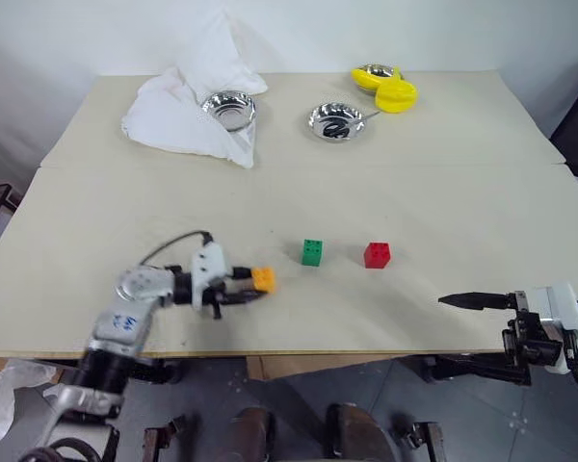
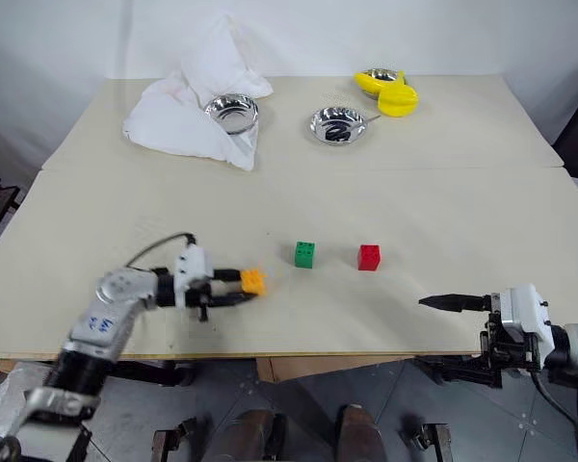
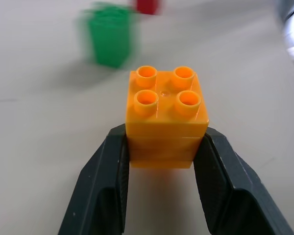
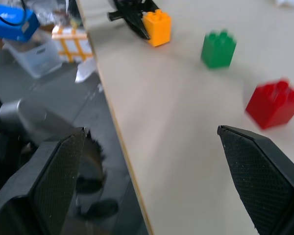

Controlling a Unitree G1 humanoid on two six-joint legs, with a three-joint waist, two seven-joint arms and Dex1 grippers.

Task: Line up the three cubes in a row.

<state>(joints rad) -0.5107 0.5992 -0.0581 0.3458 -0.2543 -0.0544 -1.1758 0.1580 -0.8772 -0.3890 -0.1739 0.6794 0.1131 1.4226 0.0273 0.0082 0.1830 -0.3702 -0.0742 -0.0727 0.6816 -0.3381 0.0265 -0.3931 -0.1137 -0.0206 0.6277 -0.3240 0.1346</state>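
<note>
— Cubes first: where do the three stand?

— The small green studded plastic cube [image 1: 312, 252] and the small red studded plastic cube [image 1: 377, 255] sit side by side on the pale wooden desk [image 1: 443, 192], apart from each other, roughly on one line running left to right. The small orange-yellow studded plastic cube [image 3: 166, 120] is to their left and slightly nearer, pinched between the two black fingers of the left claw [image 1: 249, 288].

— So that claw is clenched?

— Yes, closed on the orange-yellow cube's side faces, studs up. Held like that, I'd say, it can be set down upright at the left end of the line.

— And the right claw [image 1: 459, 300]?

— Spread wide and empty, hovering at the near right edge of the desk, well clear of the red cube. It seems parked out of the way.

— Anything else about?

— At the far side: a white cloth [image 1: 188, 106], three steel bowls [image 1: 335, 121], and yellow lemon-shaped objects [image 1: 395, 93]. All well apart from the cubes.
</note>
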